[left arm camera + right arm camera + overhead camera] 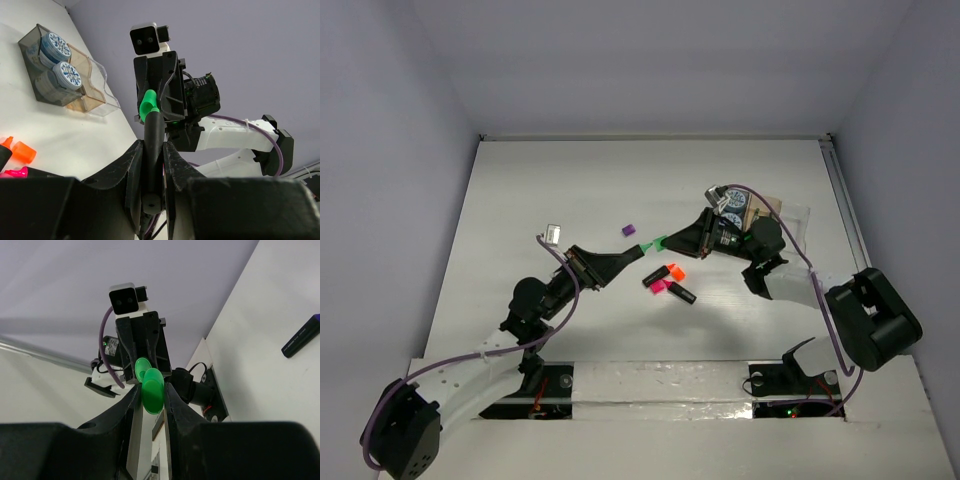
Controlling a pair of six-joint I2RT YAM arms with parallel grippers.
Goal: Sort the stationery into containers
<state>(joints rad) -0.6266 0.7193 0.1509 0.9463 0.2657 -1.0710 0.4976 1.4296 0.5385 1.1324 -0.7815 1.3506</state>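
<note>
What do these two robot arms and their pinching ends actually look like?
The left arm and right arm are mostly black with white sections, each trailing a purple cable fastened by white ties. The left tool and right tool are black, with two flat fingers. Each wrist carries a small white-faced camera box.

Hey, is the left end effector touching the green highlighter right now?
Touching. The left wrist view shows the left end effector clamped on the highlighter, a finger against each side of its barrel.
</note>
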